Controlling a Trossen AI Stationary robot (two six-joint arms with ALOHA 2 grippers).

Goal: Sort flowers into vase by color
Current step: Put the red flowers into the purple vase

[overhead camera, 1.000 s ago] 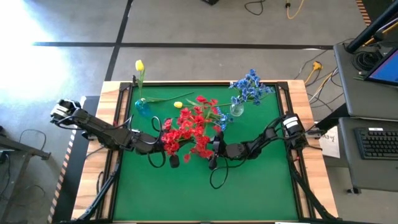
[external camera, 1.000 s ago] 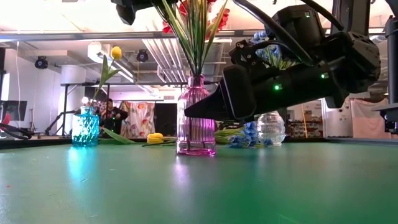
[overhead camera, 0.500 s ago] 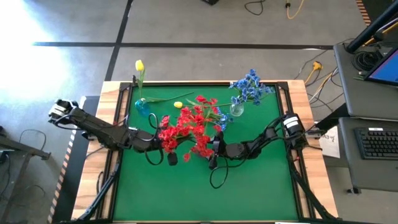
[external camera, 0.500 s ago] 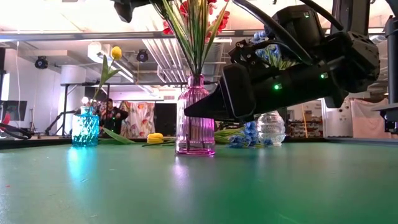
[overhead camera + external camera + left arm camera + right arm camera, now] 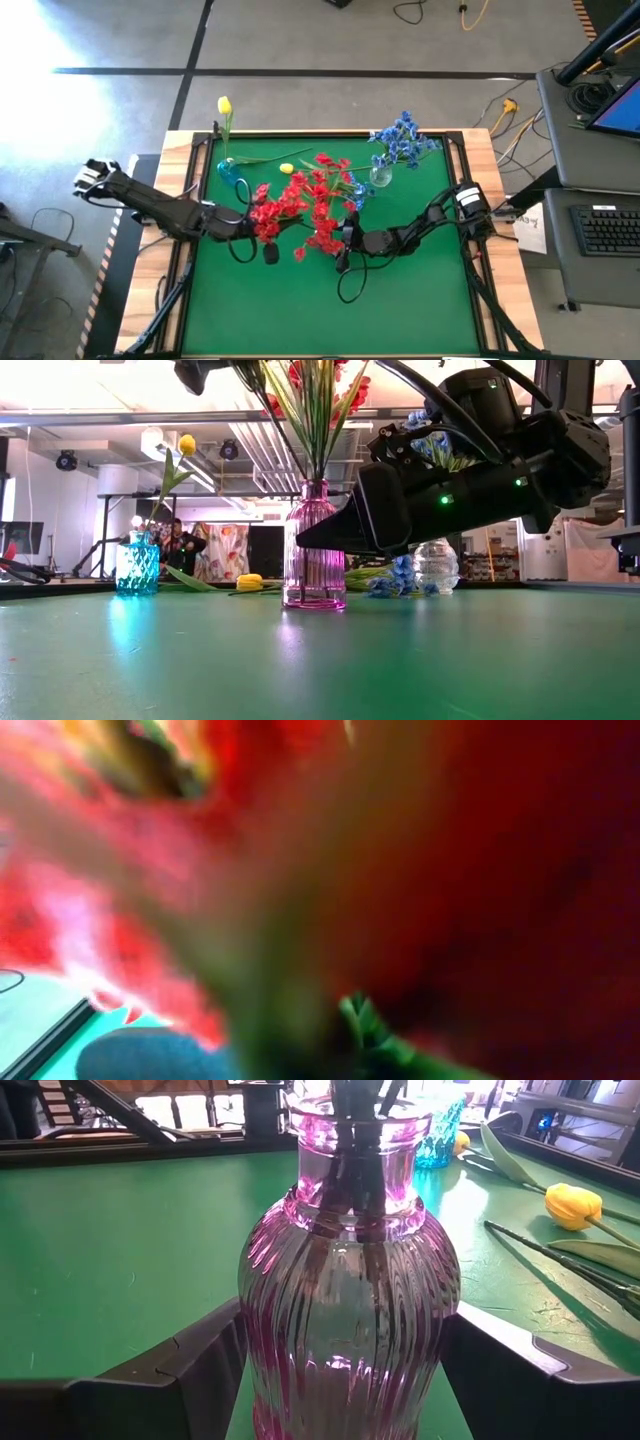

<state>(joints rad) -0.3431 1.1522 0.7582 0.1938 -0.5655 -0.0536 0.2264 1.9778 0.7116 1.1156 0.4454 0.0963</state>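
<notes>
Meanwhile, at the middle of the green table (image 5: 400, 300), we see the right gripper (image 5: 340, 1370) bracing the pink ribbed vase (image 5: 350, 1295), its two dark fingers (image 5: 170, 1380) spread wide on either side of the glass body, close against it. The left gripper (image 5: 262, 232) sits among the red blossoms (image 5: 300, 205) above that vase, its fingers pressed together; its own wrist view is filled with a red and green blur, so we cannot tell exactly which stem it pinches, if any. In the low view the green stems (image 5: 315, 420) rise from the vase neck and fan outward. A yellow tulip (image 5: 224, 106) stands in the blue vase (image 5: 228, 170) at the far left of the table, a second yellow bud (image 5: 287, 168) lies loose on the felt beside it, and the blue flowers (image 5: 403, 138) stand in the clear vase (image 5: 381, 178) at the far right. We judge the risks plain: a sideways tug by the left arm could drag the whole red bunch out, or tip the vase if the right fingers do not truly bear on it. Snagged blossoms could also lift neighbouring sprigs along with them.
</notes>
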